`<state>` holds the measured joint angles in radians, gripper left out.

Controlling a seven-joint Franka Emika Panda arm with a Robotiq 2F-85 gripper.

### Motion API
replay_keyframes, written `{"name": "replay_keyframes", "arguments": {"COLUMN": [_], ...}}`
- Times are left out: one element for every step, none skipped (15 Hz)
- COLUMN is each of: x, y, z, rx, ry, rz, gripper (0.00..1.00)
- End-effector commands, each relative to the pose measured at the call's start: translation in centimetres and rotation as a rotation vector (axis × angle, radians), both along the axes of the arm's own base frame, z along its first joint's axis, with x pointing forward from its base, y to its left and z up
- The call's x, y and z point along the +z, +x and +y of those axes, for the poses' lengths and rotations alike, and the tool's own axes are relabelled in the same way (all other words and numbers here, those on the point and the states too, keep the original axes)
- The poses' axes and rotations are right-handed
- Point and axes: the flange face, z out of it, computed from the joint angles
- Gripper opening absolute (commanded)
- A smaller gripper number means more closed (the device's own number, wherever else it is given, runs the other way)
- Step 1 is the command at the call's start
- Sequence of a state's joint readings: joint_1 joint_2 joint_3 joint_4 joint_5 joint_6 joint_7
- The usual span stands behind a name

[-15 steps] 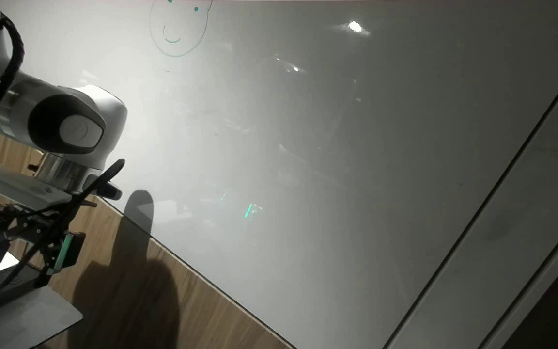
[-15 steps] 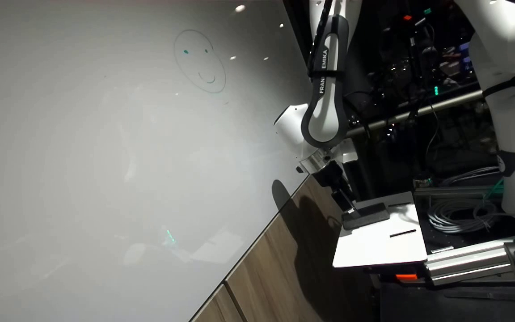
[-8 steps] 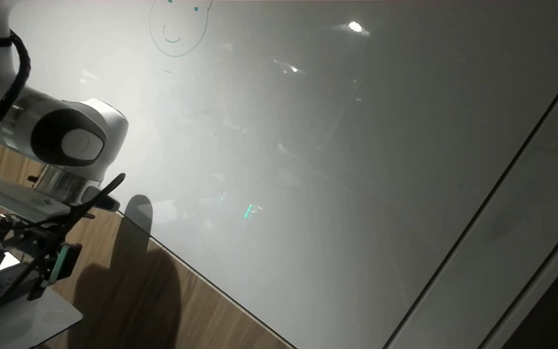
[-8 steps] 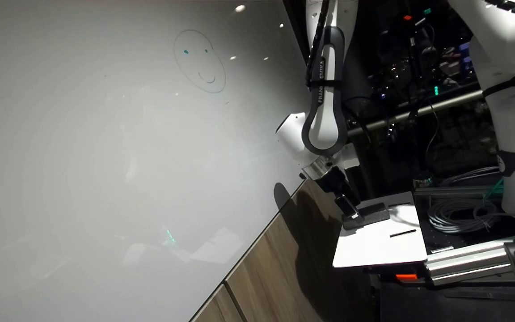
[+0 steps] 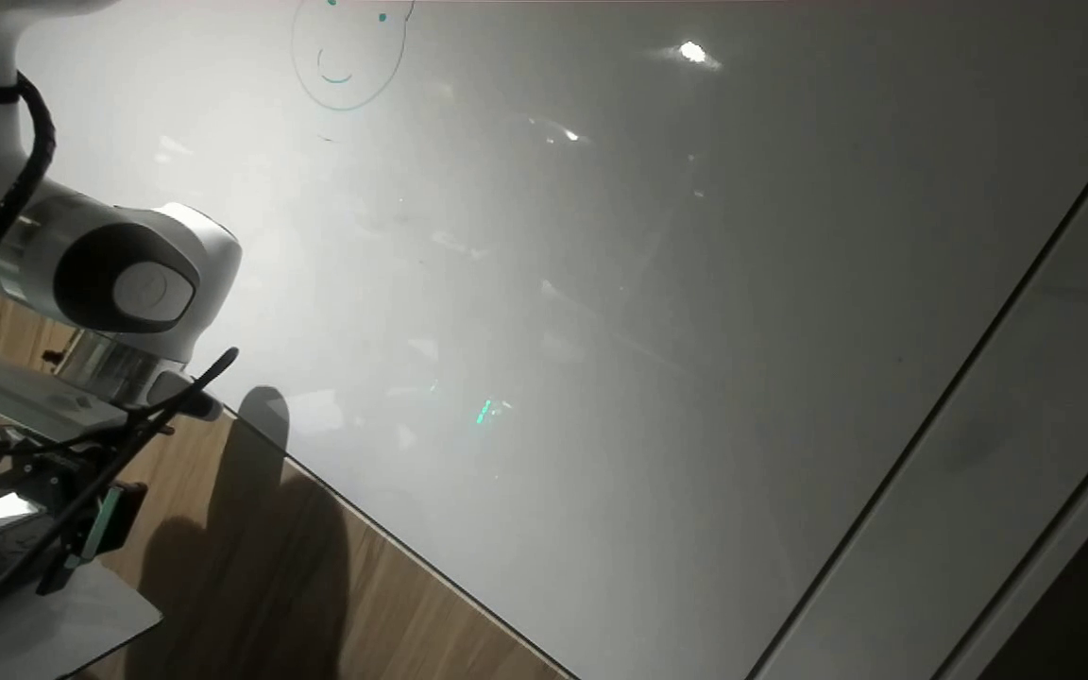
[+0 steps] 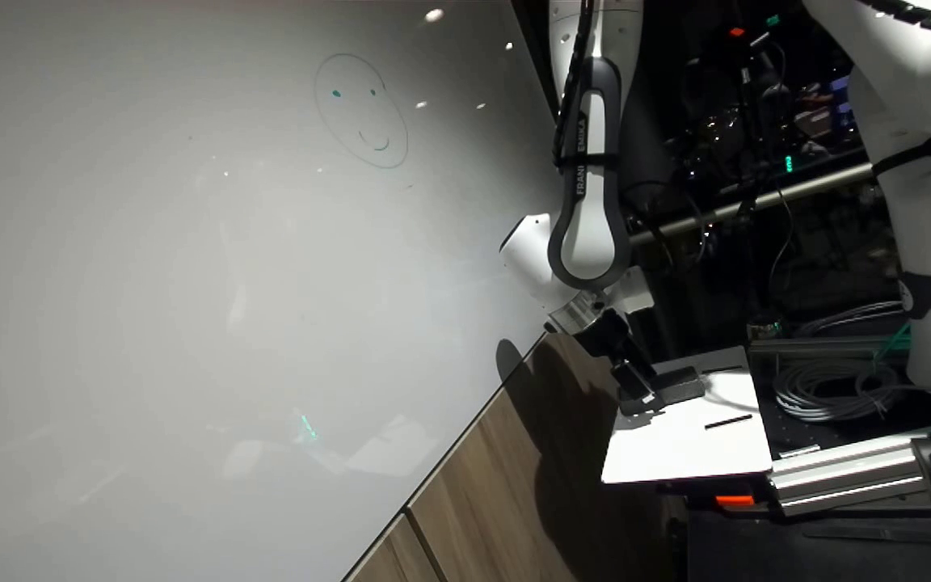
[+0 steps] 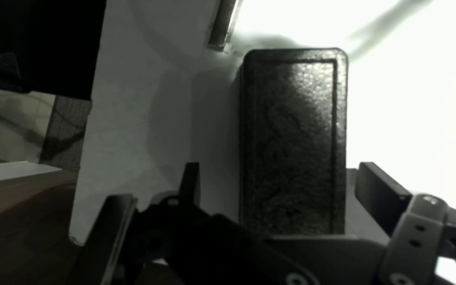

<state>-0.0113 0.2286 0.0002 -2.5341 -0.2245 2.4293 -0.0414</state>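
Dark block (image 7: 293, 138) lies framed between the parted jaws of the hand (image 7: 277, 164) in the wrist view.

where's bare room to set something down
In an exterior view, the white panel looks bare from the black block and dark strips down to its lower edge. Crowded: both sides of the block, where the open gripper hangs.
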Motion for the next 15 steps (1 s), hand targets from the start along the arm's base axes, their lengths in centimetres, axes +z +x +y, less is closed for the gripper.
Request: {"name": "replay_keyframes", "arguments": {"x": [-0.1, -0.1, -0.1, -0.1, 0.0, 0.1, 0.3, 0.5, 0.6, 0.8, 0.9, 1.0, 1.1, 1.1, 1.1], "y": [-0.1, -0.1, -0.1, -0.1, -0.1, 0.0, 0.1, 0.2, 0.4, 0.6, 0.9, 1.0, 1.3, 1.4, 1.6], "z": [0.9, 1.1, 1.2, 1.3, 1.4, 1.6, 1.7, 1.7, 1.7, 1.6, 1.4, 1.4, 1.4, 1.3, 1.2], "rx": [0.016, 0.019, 0.023, 0.025, 0.028, 0.032, 0.036, 0.038, 0.039, 0.039, 0.035, 0.035, 0.035, 0.035, 0.034], "ry": [0.010, 0.010, 0.009, 0.009, 0.008, 0.007, 0.006, 0.004, 0.001, -0.001, -0.002, -0.002, -0.004, -0.005, -0.006], "rz": [0.008, 0.008, 0.008, 0.008, 0.006, 0.003, 0.001, -0.002, -0.005, -0.008, -0.011, -0.014, -0.018, -0.021, -0.023], "gripper": [1.00, 1.00, 1.00, 1.00, 1.00, 1.00, 1.00, 1.00, 1.00, 1.00, 1.00, 1.00, 1.00, 1.00, 0.99]}}
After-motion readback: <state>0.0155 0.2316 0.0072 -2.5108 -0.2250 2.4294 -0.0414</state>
